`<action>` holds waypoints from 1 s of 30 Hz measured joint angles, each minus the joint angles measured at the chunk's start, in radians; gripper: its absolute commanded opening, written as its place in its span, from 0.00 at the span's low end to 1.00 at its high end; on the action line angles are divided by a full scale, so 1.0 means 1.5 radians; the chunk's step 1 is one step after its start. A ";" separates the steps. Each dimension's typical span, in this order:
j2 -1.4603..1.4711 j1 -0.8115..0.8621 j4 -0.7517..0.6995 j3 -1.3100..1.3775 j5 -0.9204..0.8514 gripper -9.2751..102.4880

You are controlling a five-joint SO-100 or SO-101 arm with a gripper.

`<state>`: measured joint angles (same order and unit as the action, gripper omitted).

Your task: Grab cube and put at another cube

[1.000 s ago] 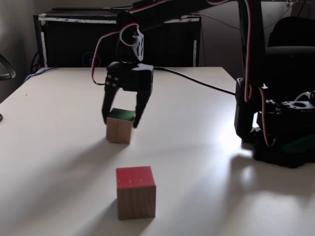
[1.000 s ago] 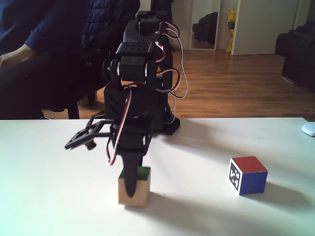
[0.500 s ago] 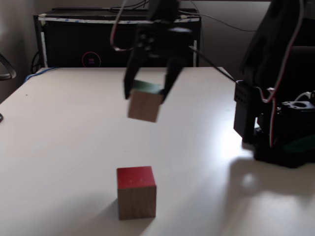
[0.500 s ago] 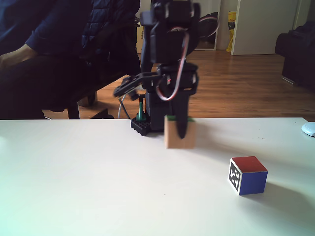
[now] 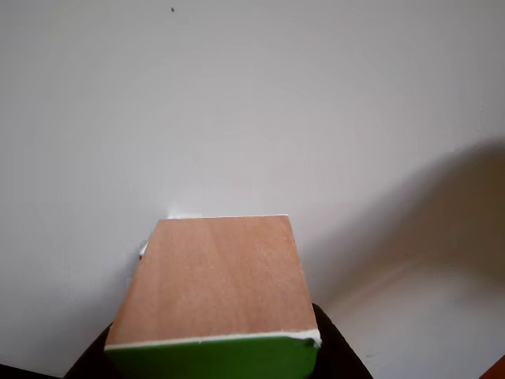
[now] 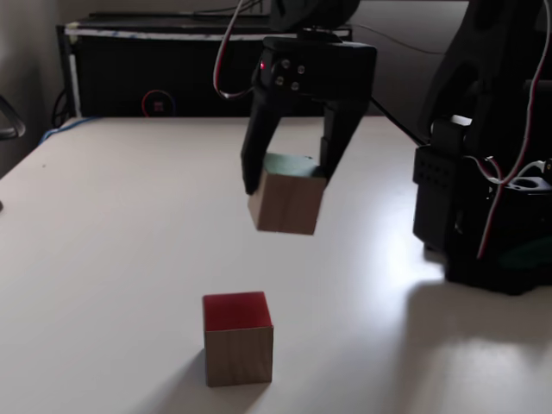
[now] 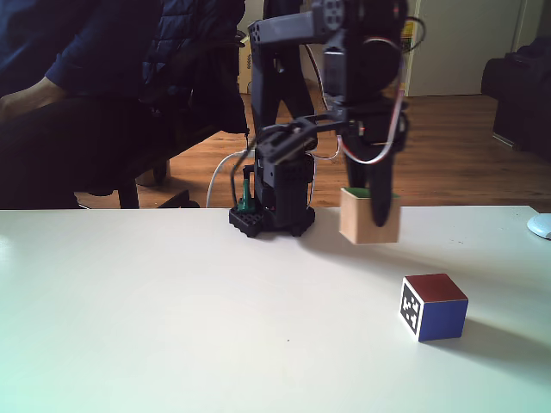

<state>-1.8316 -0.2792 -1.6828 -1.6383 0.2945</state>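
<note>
In a fixed view the red cube (image 6: 237,337) rests on the white table (image 6: 103,233) nearest the camera, at roughly 6 o'clock of the frame, red face up and bare wood facing the lens. Beyond it, toward 1 o'clock, the wooden cube (image 6: 287,195) hangs in the air, clear of the tabletop and slightly tilted, green face up. The gripper (image 6: 289,177) grips the wooden cube from above, one finger on each side, jaws closed to the cube's width. The arm base (image 6: 479,216) stands at 3 o'clock near the table edge. In the other fixed view the red cube (image 7: 434,306) sits at 4 o'clock, its black-and-white marker face turned left, and the wooden cube (image 7: 368,216) is suspended up and to the left of it, apart from it, held by the gripper (image 7: 372,206). In the other view the wooden cube (image 5: 215,294) sits at 6 o'clock above bare table (image 5: 252,103).
</note>
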 measured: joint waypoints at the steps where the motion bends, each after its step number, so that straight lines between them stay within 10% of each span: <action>1: 0.011 -0.012 0.000 0.010 0.006 0.23; 30: 0.374 -0.090 0.008 0.322 0.110 0.23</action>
<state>-1.2701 -0.4142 -1.6705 -1.1551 0.4602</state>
